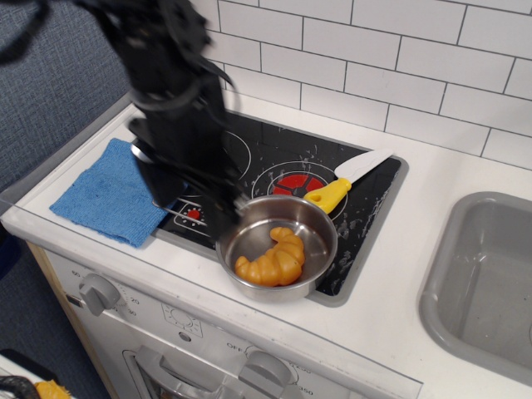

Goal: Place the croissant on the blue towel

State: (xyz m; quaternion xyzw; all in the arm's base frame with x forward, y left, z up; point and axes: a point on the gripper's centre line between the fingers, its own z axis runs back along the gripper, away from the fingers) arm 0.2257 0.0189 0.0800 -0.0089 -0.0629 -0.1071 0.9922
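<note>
Observation.image: blurred fingers (pixel 195 199), spread apart, cover pan (pixel 320 223) handle; croissant (pixel 273 258) inside, knife (pixel 347 180) beside.

A single view looks down at an angle from the near side of the toy stove, facing the tiled wall (pixel 399 58) at the far side. It sits fairly close: hob (pixel 366 208) centre, sink (pixel 486 274) cut off right, knobs (pixel 100 293) near.

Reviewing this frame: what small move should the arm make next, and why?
Probably shift a little right and descend over the croissant. It lies ungrasped in the pan, the gripper is blurred at the pan's left rim, and the blue towel is bare.
</note>
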